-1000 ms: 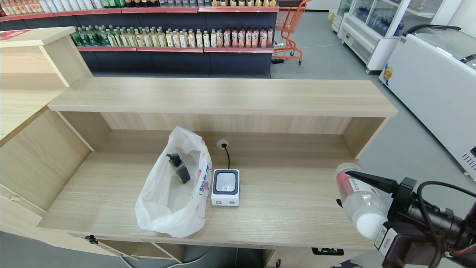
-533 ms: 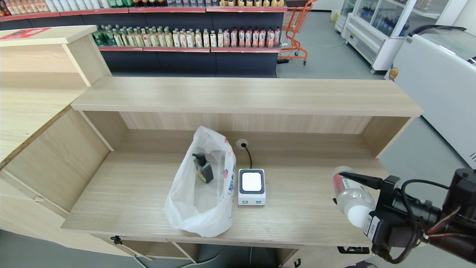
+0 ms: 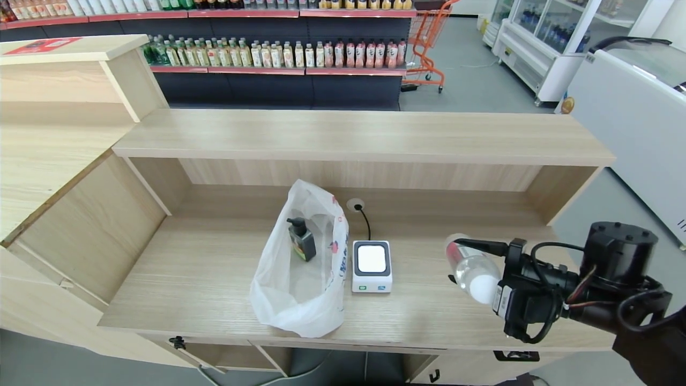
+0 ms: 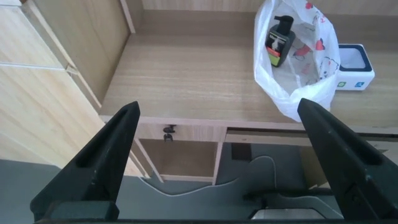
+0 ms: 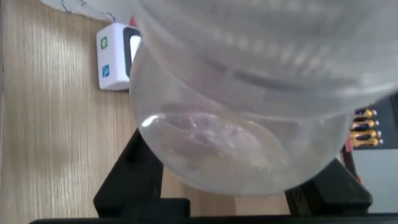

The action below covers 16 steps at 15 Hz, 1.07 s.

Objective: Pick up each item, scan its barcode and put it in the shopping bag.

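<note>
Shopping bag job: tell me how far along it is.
Done: a dark pump bottle sits inside the shopping bag. In hand: the right end effector is shut on a clear bottle with a red label, held above the counter to the right of the scanner. Left: scan that bottle and bag it. The left end effector is open and holds nothing.

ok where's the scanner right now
In the head view the scanner sits mid-counter, just to the right of the bag, with the held bottle farther off on its right.
</note>
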Available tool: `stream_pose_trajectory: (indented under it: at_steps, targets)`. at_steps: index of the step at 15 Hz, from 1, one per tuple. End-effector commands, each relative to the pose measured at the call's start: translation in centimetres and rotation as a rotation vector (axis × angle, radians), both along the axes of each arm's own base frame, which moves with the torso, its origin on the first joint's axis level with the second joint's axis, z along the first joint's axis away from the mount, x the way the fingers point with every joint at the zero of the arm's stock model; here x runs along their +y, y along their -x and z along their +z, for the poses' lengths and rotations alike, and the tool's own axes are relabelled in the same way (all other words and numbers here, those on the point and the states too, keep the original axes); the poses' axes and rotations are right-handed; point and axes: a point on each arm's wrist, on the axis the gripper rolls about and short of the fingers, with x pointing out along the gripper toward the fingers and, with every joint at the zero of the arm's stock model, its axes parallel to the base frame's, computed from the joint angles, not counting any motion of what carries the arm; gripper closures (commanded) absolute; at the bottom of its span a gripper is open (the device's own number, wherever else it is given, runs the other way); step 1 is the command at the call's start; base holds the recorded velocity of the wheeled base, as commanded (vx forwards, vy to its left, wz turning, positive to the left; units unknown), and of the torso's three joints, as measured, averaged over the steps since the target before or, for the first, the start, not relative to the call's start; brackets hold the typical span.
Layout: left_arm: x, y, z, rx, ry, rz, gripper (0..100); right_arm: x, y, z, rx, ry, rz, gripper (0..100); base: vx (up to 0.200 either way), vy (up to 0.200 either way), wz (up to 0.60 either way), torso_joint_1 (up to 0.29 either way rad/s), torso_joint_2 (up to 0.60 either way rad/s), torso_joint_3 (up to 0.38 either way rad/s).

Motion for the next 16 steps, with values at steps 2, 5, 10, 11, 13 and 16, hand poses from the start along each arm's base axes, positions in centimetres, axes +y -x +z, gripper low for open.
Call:
stream_pose_trajectory:
  at_steps: [2, 5, 10, 11, 13, 16]
  targets:
    - [0.0, 0.0, 0.0, 0.001, 0.0, 0.001, 0, 0.8, -2.8, -1.5, 0.028, -0.012, 0.078, 100, 0.1, 0.2, 0.0, -0.002, 0.0, 0.002]
    - [0.0, 0.0, 0.0, -0.001, -0.002, 0.001, 0, 1.2, -3.8, -2.2, 0.05, -0.028, 0.135, 100, 0.133, 0.133, 0.0, 0.006, 0.0, 0.0]
    - [0.0, 0.0, 0.0, -0.001, -0.002, -0.001, 0, 1.8, -4.7, -3.5, 0.074, -0.031, 0.178, 100, 0.0, 0.0, 0.0, 0.0, 0.0, 0.0]
    - [0.0, 0.0, 0.0, -0.001, -0.002, 0.001, 0, 1.8, -4.8, -3.8, 0.085, -0.029, 0.178, 100, 0.0, 0.0, 0.0, 0.0, 0.0, 0.0]
    - [0.0, 0.0, 0.0, -0.001, 0.0, -0.001, 0, 2.2, -5.1, -4.6, 0.103, -0.03, 0.202, 100, 0.0, 0.0, 0.0, 0.0, 0.0, 0.0]
    - [0.0, 0.0, 0.0, -0.001, 0.0, 0.001, 0, 3.2, -5.9, -5.5, 0.109, -0.031, 0.245, 100, 0.0, 0.0, 0.0, 0.0, 0.0, 0.0]
